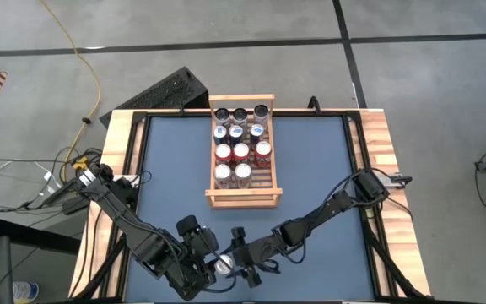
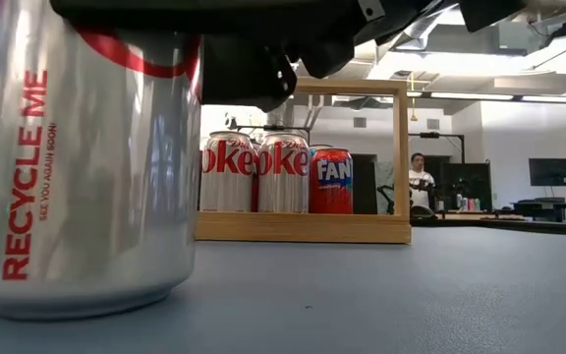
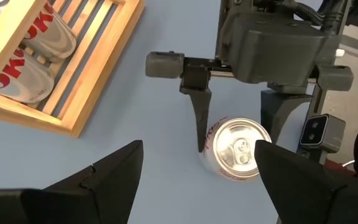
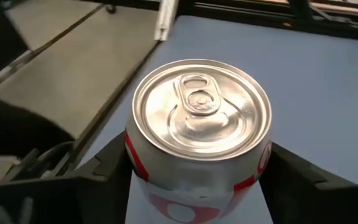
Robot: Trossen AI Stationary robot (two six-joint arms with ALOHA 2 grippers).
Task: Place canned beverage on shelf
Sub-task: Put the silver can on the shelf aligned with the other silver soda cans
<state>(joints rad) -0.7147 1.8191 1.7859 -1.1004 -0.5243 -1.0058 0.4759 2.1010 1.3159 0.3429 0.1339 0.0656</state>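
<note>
A silver can [image 4: 201, 118] with red markings stands upright on the blue table [image 1: 327, 169], near its front edge, also seen as the can [image 1: 224, 265]. My right gripper [image 4: 197, 165] reaches it from the right, one finger on either side of it. My left gripper [image 3: 199, 146] hovers open above the can [image 3: 236, 149], touching nothing. The light-wood slatted shelf [image 1: 243, 199] lies at the table's far middle, and several cans [image 2: 283, 175] stand on it. My right gripper holds the can by its side wall just under the top rim [image 4: 132, 155], pinched between its two fingers [image 3: 199, 121] on opposite sides. The fingers come from the table's right, slanting a little down. The can stands upright, its base [image 2: 77, 300] on the table.
The shelf's near right corner [image 1: 262, 176] shows bare slats. A dark slanted object [image 1: 163, 91] lies beyond the table's far left corner. Wooden borders [image 1: 378, 143] frame the table. A person [image 2: 421, 182] sits in the room behind.
</note>
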